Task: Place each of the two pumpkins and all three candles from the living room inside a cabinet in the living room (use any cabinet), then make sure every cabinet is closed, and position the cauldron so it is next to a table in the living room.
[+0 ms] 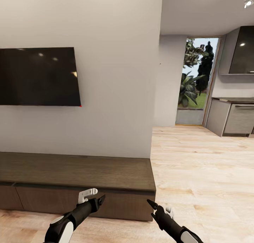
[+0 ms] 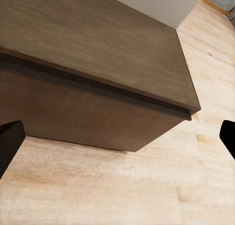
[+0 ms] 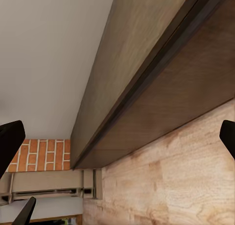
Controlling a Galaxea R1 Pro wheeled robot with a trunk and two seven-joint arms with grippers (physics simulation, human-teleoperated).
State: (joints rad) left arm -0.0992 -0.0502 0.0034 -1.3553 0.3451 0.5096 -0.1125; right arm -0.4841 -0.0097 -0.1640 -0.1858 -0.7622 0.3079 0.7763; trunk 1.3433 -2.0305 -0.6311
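Nearest, the left gripper (image 1: 94, 196) and right gripper (image 1: 158, 208) hang low, both with jaws spread wide and holding nothing. Just ahead of the two grippers stands one cabinet (image 1: 81, 179), a long low dark-brown unit, its long axis running along the white wall (image 1: 116, 77), its drawer fronts shut. Above it hangs one black TV (image 1: 37, 77). Farther right, grey kitchen cabinets (image 1: 233, 117) flank a doorway (image 1: 195, 80).

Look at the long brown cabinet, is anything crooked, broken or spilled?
Nothing stands out. The cabinet sits straight against the white wall, its drawer fronts flush and shut, and the TV hangs level. No spill shows on the wood floor.
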